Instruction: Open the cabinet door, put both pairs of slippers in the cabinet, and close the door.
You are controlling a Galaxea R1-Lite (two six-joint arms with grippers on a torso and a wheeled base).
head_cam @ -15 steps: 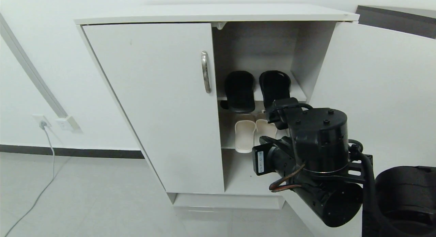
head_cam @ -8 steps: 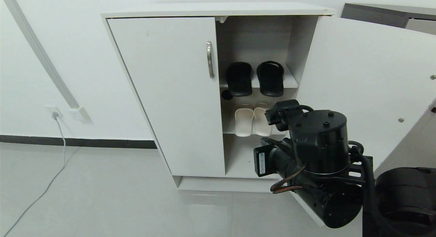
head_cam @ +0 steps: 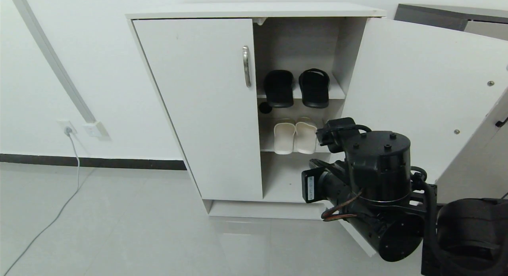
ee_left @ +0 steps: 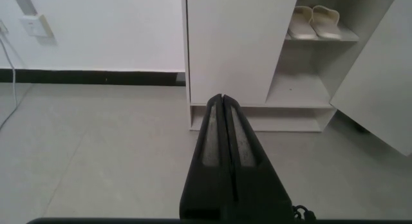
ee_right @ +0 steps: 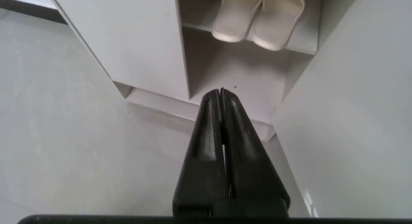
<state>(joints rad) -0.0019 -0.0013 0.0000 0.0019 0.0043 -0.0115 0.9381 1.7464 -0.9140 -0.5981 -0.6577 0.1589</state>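
Showing the closing stage of the task: both pairs already lie inside the cabinet (head_cam: 254, 9), the black slippers (head_cam: 314, 87) on the upper shelf and the white slippers (ee_right: 257, 15) on the shelf below, straight beyond the fingertips of the right hand (ee_right: 222, 94) and higher than it. The right hand is clenched, fingers pressed together on nothing; the left hand (ee_left: 222, 98) is likewise clenched and empty, with bare floor beneath it and the closed door (head_cam: 206, 105) ahead of it. The open door (head_cam: 416, 93) stands swung wide on the outer side of the right hand, near it but apart. As a stiff, flat panel on hinges it is judged light to swing yet smooth, offering no grip on its face; a push or hold near its free edge, far from the hinges, should turn it most easily. The slippers look soft and light and need no further handling. Hidden: the outer face of the open door and any handle on it are turned away, two small screws alone hinting at its place; the free edge is cut off; a small dark round thing (head_cam: 265, 108) under the black pair cannot be identified.
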